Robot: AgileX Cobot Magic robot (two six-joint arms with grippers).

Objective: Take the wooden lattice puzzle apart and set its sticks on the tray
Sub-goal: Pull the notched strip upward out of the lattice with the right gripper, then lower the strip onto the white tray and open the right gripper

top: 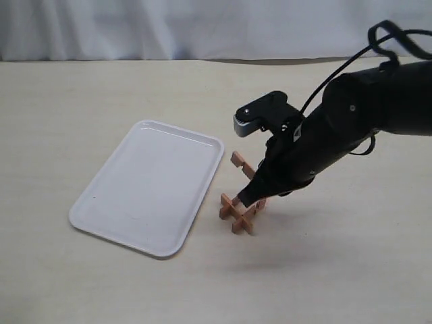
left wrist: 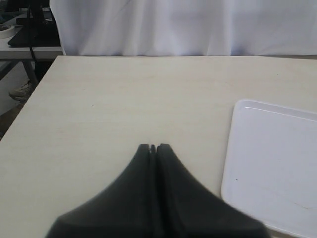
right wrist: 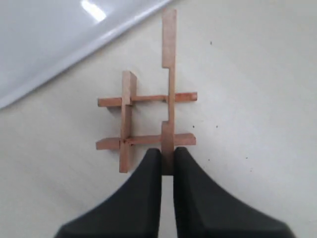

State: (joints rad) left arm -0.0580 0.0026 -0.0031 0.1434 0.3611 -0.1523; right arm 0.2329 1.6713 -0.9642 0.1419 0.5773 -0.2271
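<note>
One left end effector (left wrist: 153,148) shows only in its own wrist view, its fingers pressed together on nothing, above bare desk (left wrist: 124,94). It lies outside the exterior view. One white tray (top: 145,185) sits left of centre, its long axis running from near-left to far-right. Just beside its right rim, on the desk, rest three sticks of one four-stick puzzle (top: 239,216): two crosswise and one lengthwise. The fourth stick (right wrist: 169,59), held above them, juts beyond the grid, pointing far and slightly left. The right end effector (right wrist: 167,159) is clamped on that stick's near end, which its fingers hide. In the exterior view the arm covers part of the grid.
</note>
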